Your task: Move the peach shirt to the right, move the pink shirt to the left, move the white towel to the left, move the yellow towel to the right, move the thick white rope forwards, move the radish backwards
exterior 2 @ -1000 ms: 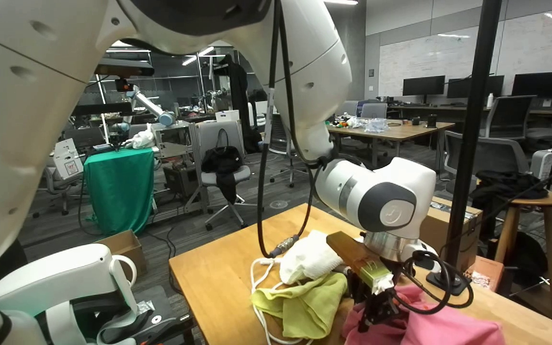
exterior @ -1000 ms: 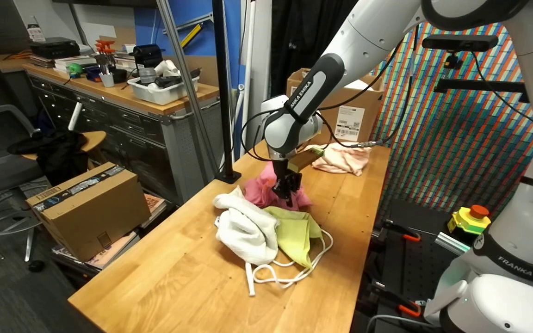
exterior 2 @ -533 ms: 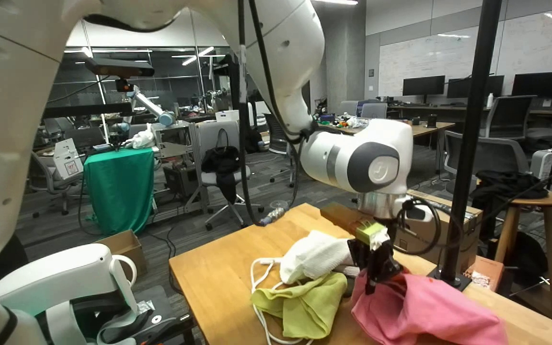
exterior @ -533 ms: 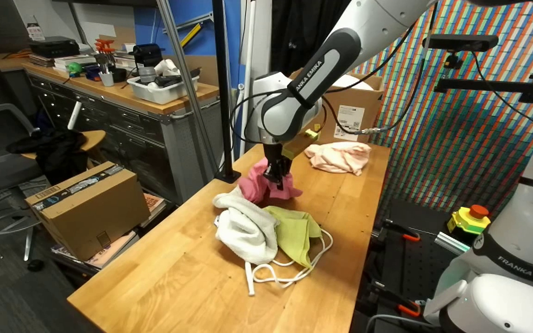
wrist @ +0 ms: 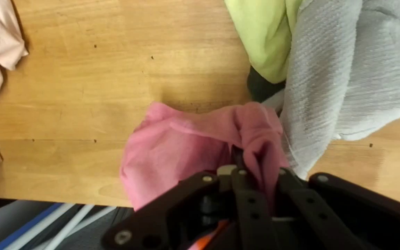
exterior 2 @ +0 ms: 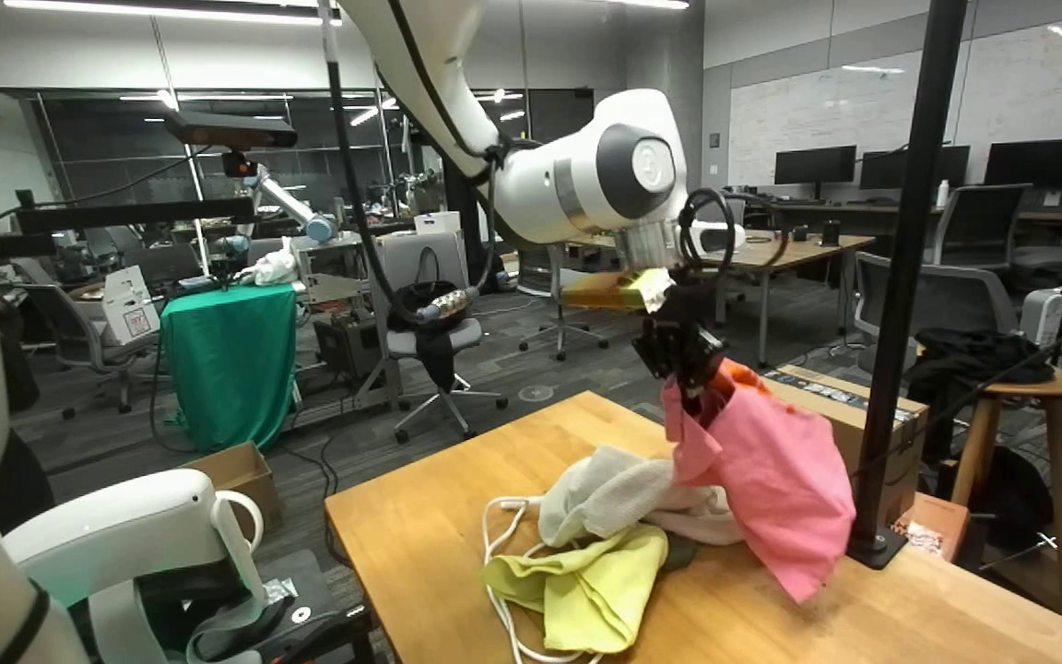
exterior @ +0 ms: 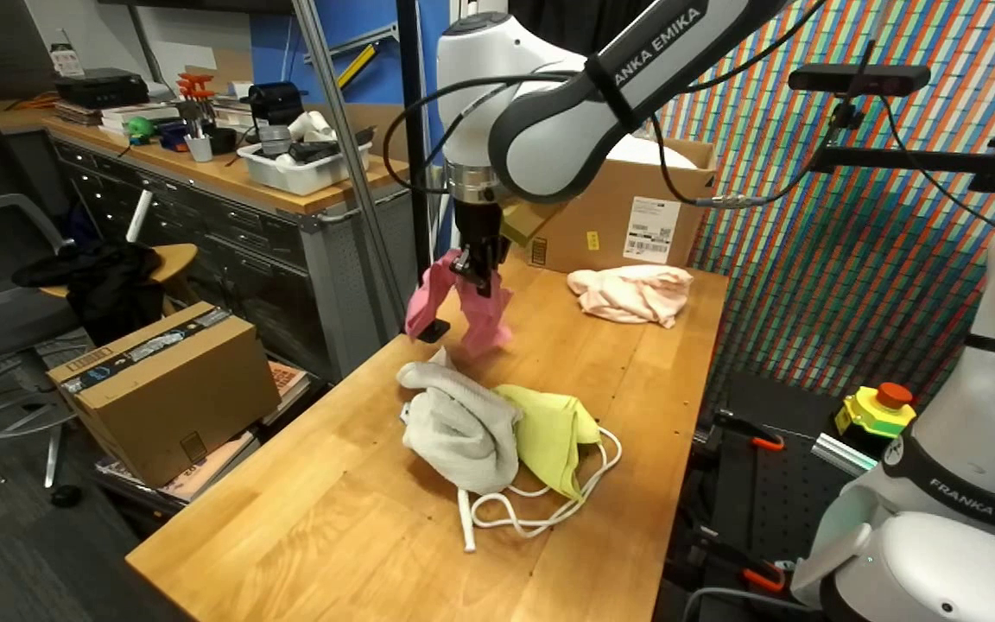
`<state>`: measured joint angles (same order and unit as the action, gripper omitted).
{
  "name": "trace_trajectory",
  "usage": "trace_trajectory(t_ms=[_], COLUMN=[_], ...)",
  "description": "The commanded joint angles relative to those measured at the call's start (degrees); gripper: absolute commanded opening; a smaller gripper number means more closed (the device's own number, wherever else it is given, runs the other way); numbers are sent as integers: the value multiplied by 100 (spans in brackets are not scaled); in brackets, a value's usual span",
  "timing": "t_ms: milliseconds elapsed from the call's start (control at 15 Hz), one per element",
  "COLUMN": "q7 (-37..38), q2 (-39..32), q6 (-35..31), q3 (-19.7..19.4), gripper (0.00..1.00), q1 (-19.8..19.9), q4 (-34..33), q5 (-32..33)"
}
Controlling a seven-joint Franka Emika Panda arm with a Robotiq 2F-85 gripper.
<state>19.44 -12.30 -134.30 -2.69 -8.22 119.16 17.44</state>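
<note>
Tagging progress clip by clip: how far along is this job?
Likely done: the peach shirt lies apart. In hand: the pink shirt, hanging gripped in the end effector. Probably left: the white towel, yellow towel and thick white rope, bunched together. The radish isn't identifiable.

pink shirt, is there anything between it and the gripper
Nothing visible: the gripper is shut directly on the pink shirt, its fabric bunched between the jaws. The white towel shows next to the shirt in the wrist view, but outside the grip.

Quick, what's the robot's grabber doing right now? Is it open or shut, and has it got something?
Gripper: closed, holding the pink shirt.
</note>
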Motion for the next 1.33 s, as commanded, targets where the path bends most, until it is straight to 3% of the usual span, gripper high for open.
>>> trace_trajectory(t_ms=[0,667,1267], q7=[443,683,764], q2=[335,-555,-2279], q6=[308,1854,1763], q3=[237,1353,1221], gripper=[5,5,5], q1=[-266,-1390,-2233], q4=[-55,-1685,-3433], q5=[499,1098,1121])
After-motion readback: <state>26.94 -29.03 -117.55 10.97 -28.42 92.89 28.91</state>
